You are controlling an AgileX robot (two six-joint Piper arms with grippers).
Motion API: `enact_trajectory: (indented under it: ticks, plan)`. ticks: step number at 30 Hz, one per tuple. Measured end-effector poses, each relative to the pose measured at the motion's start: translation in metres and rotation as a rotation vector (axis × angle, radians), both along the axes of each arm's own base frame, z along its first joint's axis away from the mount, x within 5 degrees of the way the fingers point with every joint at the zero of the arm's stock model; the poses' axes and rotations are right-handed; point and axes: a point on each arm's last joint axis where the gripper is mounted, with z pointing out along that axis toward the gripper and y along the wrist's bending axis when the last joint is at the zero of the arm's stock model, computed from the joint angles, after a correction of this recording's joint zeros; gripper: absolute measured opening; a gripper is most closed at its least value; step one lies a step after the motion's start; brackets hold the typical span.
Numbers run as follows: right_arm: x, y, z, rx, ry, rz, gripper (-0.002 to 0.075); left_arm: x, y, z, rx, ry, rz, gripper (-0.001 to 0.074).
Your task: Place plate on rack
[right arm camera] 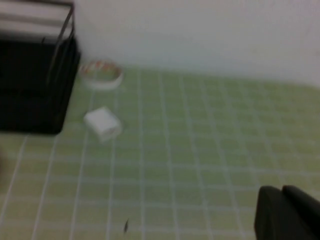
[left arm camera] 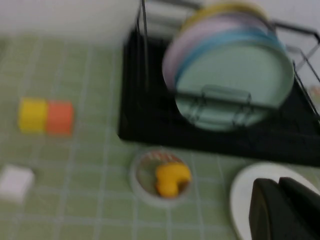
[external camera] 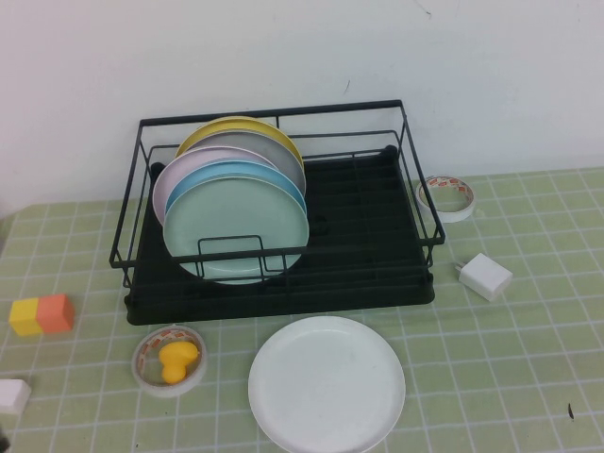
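Note:
The white plate (external camera: 327, 384) lies flat on the green checked mat just in front of the black wire rack (external camera: 368, 247). The rack holds several coloured plates standing upright at its left, with a mint-green plate (external camera: 236, 226) in front. Neither arm shows in the high view. My left gripper (left arm camera: 277, 187) is shut and empty, held up in the air away from the white plate, with the rack (left arm camera: 145, 120) beyond it. My right gripper (right arm camera: 280, 192) is shut and empty over bare mat, well to the right of the rack (right arm camera: 30, 100).
A tape roll holding a yellow toy (external camera: 170, 359) sits left of the white plate. A yellow-orange block (external camera: 42, 314) and a white block (external camera: 13, 396) lie at the far left. A white adapter (external camera: 484, 276) and a second tape roll (external camera: 446, 196) lie right of the rack.

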Motion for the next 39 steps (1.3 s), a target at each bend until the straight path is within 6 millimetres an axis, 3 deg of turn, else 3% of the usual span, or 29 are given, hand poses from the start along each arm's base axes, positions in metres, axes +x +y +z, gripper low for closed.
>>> enact_trajectory:
  ticks: [3,8,15,20,25,29,33,39]
  plan:
    - [0.025,0.011,-0.006,0.07,0.225,0.114,-0.0002,0.013,-0.007,-0.009,-0.104,0.121,-0.013,-0.0001]
    - [0.076,0.029,-0.031,0.196,0.43,0.318,-0.0002,0.032,-0.015,-0.023,-0.224,0.287,-0.015,-0.0001]
    - [0.157,0.053,-0.102,0.389,0.593,0.488,-0.0001,0.054,-0.021,-0.043,-0.26,0.454,-0.023,-0.0001]
    - [0.2,0.087,-0.15,0.349,0.679,0.49,-0.0001,0.058,-0.026,-0.045,-0.235,0.455,-0.092,-0.0001]
    - [0.227,0.128,-0.183,0.301,0.74,0.549,0.0044,0.057,-0.03,-0.043,-0.2,0.43,-0.17,-0.0001]
    - [0.243,0.151,-0.204,0.306,0.783,0.567,0.0209,0.057,-0.031,-0.043,-0.181,0.419,-0.195,-0.0001]
    - [0.253,0.162,-0.215,0.31,0.794,0.571,0.0359,0.057,-0.031,-0.042,-0.173,0.412,-0.205,-0.0001]
    - [0.263,0.168,-0.216,0.33,0.793,0.596,0.0398,0.058,-0.032,-0.042,-0.175,0.403,-0.211,-0.0001]
